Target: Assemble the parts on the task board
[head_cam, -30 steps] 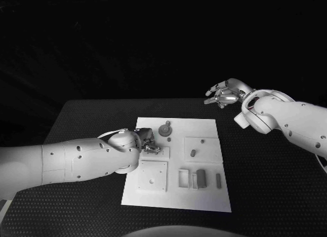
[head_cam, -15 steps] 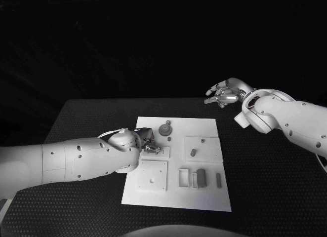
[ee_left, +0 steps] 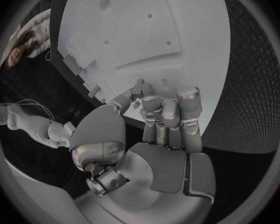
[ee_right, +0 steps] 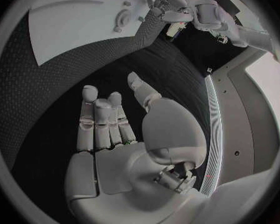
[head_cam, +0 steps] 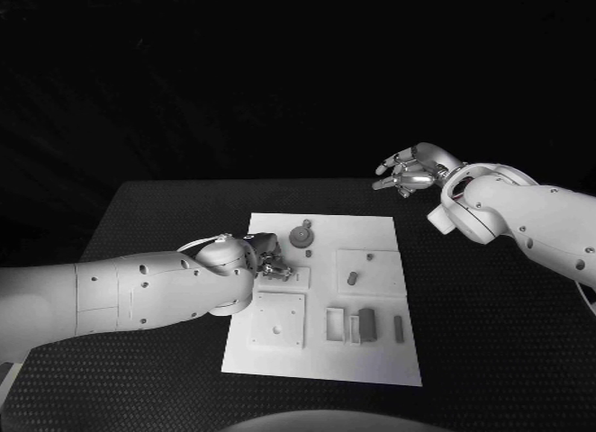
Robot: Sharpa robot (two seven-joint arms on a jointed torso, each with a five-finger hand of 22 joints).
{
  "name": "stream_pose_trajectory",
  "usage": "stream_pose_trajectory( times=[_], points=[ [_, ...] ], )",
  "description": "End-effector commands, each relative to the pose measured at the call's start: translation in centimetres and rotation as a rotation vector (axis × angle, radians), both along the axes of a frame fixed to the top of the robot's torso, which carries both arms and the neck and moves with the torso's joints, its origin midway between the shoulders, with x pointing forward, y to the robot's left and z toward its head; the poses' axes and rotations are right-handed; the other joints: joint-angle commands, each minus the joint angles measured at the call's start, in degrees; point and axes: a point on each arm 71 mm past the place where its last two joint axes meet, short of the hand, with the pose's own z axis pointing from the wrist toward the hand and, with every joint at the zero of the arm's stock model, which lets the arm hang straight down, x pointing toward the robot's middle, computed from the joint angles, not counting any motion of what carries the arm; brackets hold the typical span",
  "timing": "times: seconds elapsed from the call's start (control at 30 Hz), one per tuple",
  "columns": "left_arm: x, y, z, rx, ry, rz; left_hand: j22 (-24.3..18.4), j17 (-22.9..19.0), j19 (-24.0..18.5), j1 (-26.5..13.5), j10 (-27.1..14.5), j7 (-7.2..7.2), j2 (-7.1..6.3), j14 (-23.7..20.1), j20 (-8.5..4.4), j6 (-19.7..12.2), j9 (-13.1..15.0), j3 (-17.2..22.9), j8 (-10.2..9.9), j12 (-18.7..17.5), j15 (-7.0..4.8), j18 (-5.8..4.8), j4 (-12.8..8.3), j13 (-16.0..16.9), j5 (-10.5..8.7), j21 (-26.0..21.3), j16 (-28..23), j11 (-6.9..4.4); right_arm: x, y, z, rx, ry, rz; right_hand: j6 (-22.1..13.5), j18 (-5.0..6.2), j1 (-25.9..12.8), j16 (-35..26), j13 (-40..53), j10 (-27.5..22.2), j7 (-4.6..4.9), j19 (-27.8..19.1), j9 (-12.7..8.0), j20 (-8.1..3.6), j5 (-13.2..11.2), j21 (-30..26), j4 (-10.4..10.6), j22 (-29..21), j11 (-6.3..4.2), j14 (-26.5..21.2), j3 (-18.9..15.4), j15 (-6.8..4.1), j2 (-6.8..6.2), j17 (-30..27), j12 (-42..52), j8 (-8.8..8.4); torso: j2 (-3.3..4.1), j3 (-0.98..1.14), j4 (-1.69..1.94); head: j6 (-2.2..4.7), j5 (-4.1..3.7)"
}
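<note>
Barely anything has shifted over the last second: both arms sit where they sat, and the parts on the board [head_cam: 376,360] lie as they did. That stillness suggests a fine adjustment at the fingertips, not a carry.

The left hand [head_cam: 270,263] is down on the board's left side, just beyond a raised square block [head_cam: 277,321] and near of a round part [head_cam: 301,237] at the far edge. In the left wrist view its fingers [ee_left: 168,115] are curled in over the white surface, tips bunched together. Something small may be pinched there, but the fingers hide it, so I cannot tell whether the hand has a part or is only pressing on the board.

The right hand [head_cam: 409,171] hangs over the black table [head_cam: 506,315] beyond the board's far right corner, well apart from every part. The right wrist view shows its fingers [ee_right: 102,119] partly curled and close together, palm bare, holding nothing.

Other parts wait untouched: a short peg [head_cam: 351,278] on the right middle plate, a dark block [head_cam: 365,325] standing just right of two slots near the front, and a thin bar [head_cam: 398,328] just right of it.

My judgement is that the assembly is at an early stage, with the left hand seating or picking one piece while the right stands by.
</note>
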Motion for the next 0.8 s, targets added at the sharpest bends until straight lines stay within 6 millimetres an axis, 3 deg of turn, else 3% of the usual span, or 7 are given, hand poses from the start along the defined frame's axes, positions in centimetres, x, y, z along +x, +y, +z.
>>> stream_pose_trajectory(
  times=[0.03, 0.8],
  points=[
    [-0.22, -0.44, -0.03, -0.057, -0.007, -0.016, 1.07, 0.09, -0.22, 4.19, -0.08, 0.22, 4.85, 0.96, 0.02, -0.08, 0.04, 3.35, 0.20, 0.20, -1.93, 4.82, -3.96, 0.00, 0.20, 0.29, -0.32, -0.12, -0.02, -0.02, -0.05, 0.002, 0.003, 0.007, -0.05, 0.64, -0.13, 0.29, -0.08, -0.23, 0.37, -0.08, -0.02, 0.30, 0.09, -0.22, 0.02, 0.37, 0.02, -0.29, -0.32, 0.03, 0.22, -0.06, 0.15, -0.22, 0.00, 0.03, 0.00, -0.02, -0.05],
    [-0.11, -0.10, 0.45, -0.104, -0.069, -0.014, 1.02, 0.04, -0.19, 4.16, 0.01, 0.25, 5.23, 1.04, 0.05, -0.10, -0.19, 3.50, 0.15, 0.12, -1.88, 4.75, -4.67, -0.10, -0.04, 0.30, -0.41, -0.09, -0.05, -0.12, -0.22, 0.002, 0.007, 0.005, -0.05, 0.64, -0.26, 0.31, -0.13, -0.21, 0.38, -0.05, -0.02, 0.32, 0.09, -0.22, 0.03, 0.37, 0.03, -0.29, -0.35, 0.04, 0.31, -0.08, 0.18, -0.23, 0.01, 0.03, 0.01, -0.06, -0.09]
  ],
)
